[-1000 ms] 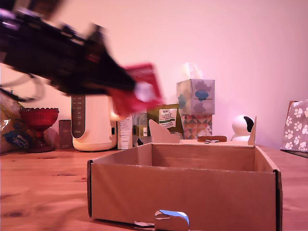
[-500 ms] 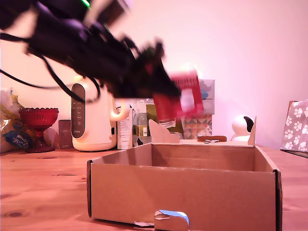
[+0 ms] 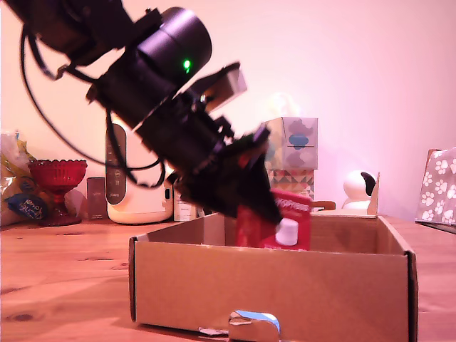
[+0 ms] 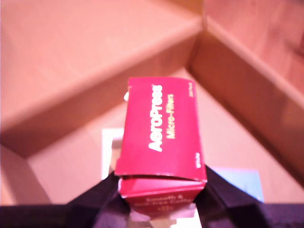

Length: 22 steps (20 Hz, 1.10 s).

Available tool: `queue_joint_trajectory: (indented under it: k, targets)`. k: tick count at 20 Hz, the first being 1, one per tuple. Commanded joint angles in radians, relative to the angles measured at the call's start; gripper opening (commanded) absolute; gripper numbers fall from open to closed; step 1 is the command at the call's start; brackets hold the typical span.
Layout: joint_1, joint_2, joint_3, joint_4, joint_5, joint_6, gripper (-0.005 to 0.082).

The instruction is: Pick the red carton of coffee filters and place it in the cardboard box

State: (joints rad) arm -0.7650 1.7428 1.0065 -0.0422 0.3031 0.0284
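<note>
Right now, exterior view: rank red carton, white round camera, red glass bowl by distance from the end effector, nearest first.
1. Red carton: clamped in the end effector, partly inside the cardboard box.
2. White round camera: behind the box, toward the exterior view's right.
3. Red glass bowl: far at the exterior view's left.

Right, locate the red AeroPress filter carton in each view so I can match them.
Exterior view: red AeroPress filter carton centre, dipping behind the cardboard box front wall, held by the gripper.
Wrist view: carton centre frame, above the box floor.
Shared landmark: the cardboard box's walls.
</note>
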Motion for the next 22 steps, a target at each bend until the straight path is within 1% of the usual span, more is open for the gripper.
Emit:
queue_joint_trajectory:
  k: [1, 3, 4, 7, 8, 9, 11, 13, 14, 16, 18, 19, 20, 22]
  targets:
    - [-0.003, -0.030, 0.031, -0.045, 0.031, 0.026, 0.0728]
    - [-0.003, -0.074, 0.039, -0.097, 0.023, 0.021, 0.0722]
    - [-0.003, -0.099, 0.039, -0.106, 0.006, 0.022, 0.0706]
    - [0.005, -0.181, 0.039, -0.158, -0.077, 0.015, 0.0614]
    - [0.012, -0.205, 0.039, -0.196, -0.124, 0.015, 0.0607]
    - [0.020, -0.224, 0.039, -0.233, -0.158, 0.015, 0.0607]
    - [0.036, -0.247, 0.039, -0.288, -0.197, 0.023, 0.0606]
    - [0.058, -0.251, 0.039, -0.312, -0.215, 0.014, 0.0584]
    - [0.068, -0.251, 0.039, -0.320, -0.214, 0.013, 0.0523]
    - [0.082, -0.251, 0.039, -0.325, -0.211, 0.002, 0.0309]
    - [0.106, -0.259, 0.037, -0.326, -0.206, 0.003, 0.0098]
    - [0.116, -0.266, 0.030, -0.314, -0.206, 0.005, 0.0024]
    - [0.124, -0.277, 0.018, -0.284, -0.206, 0.006, -0.0029]
    - [0.141, -0.308, -0.009, -0.227, -0.211, 0.004, -0.0020]
